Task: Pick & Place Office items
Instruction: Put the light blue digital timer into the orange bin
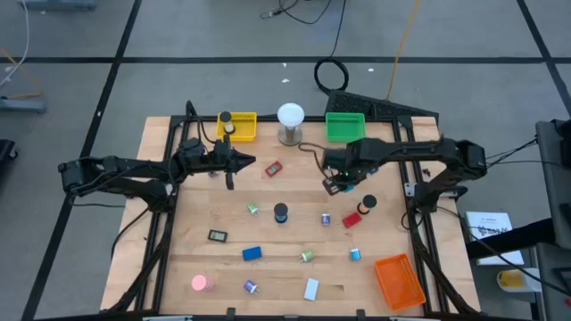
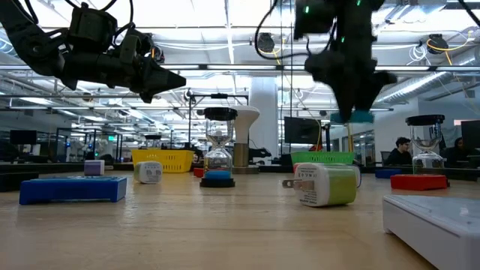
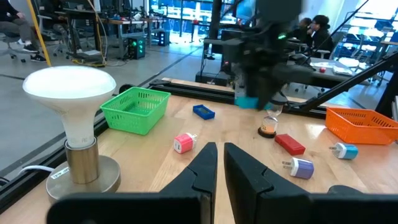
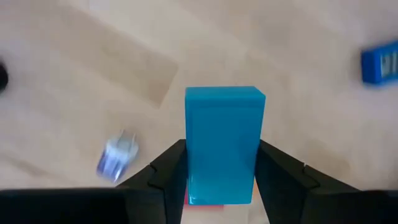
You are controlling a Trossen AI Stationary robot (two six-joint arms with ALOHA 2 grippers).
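Note:
My right gripper (image 1: 342,185) is shut on a light blue block (image 4: 224,130), high above the table's middle right; it also shows in the low view (image 2: 352,101). My left gripper (image 1: 250,161) is shut and empty, held level above the table near the yellow tray (image 1: 237,126); its fingers point toward the right arm, as the left wrist view (image 3: 220,163) shows. Other office items lie on the table: a red block (image 1: 273,167), an hourglass with black ends (image 1: 281,214), a blue block (image 1: 252,253), a pink disc (image 1: 201,283) and a white block (image 1: 311,288). My right gripper pinches the light blue block by its two long sides (image 4: 193,168) between its two fingers (image 4: 283,177). The fingers come from above, pointing down. The block's free end (image 2: 361,116) sticks out below the fingertips, lifted clear of the table.
A white bulb on a metal stand (image 1: 290,122) stands at the far edge between the yellow tray and the green tray (image 1: 345,127). An orange tray (image 1: 399,281) sits at the near right corner. Small plugs (image 1: 307,256) are scattered over the near half.

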